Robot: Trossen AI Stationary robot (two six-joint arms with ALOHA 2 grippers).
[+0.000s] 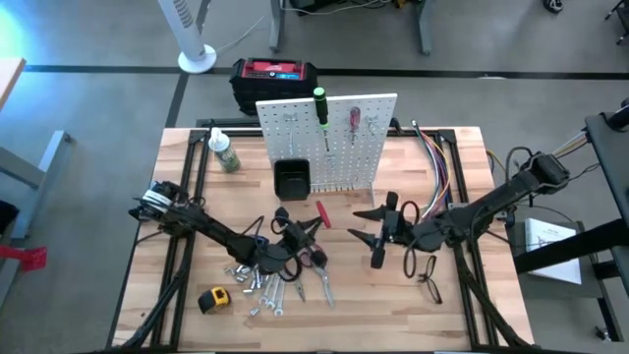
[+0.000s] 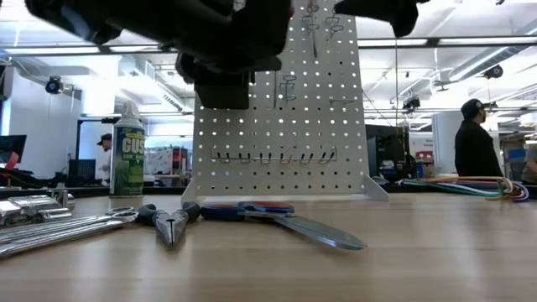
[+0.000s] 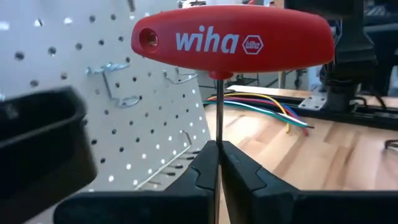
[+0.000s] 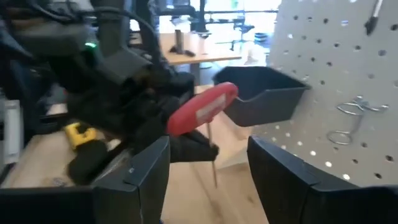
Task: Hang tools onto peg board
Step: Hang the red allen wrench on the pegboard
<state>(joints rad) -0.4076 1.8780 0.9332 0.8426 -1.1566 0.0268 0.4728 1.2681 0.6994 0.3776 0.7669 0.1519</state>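
Left gripper (image 3: 217, 163) clamped on red T-handle driver (image 3: 233, 38) shaft, 6 o'clock of peg board (image 1: 334, 138). Right gripper (image 1: 378, 231) at 5 o'clock, jaws apart, empty.

Seen from above at a slant, the high view takes in the whole wooden table (image 1: 462, 167) and the white perforated peg board (image 1: 339, 123). A table-height camera looks level across it at the board's front and the room behind. The left wrist camera sits close on a red T-handled driver (image 3: 233, 38); the right wrist camera faces the same driver and board from the opposite side.
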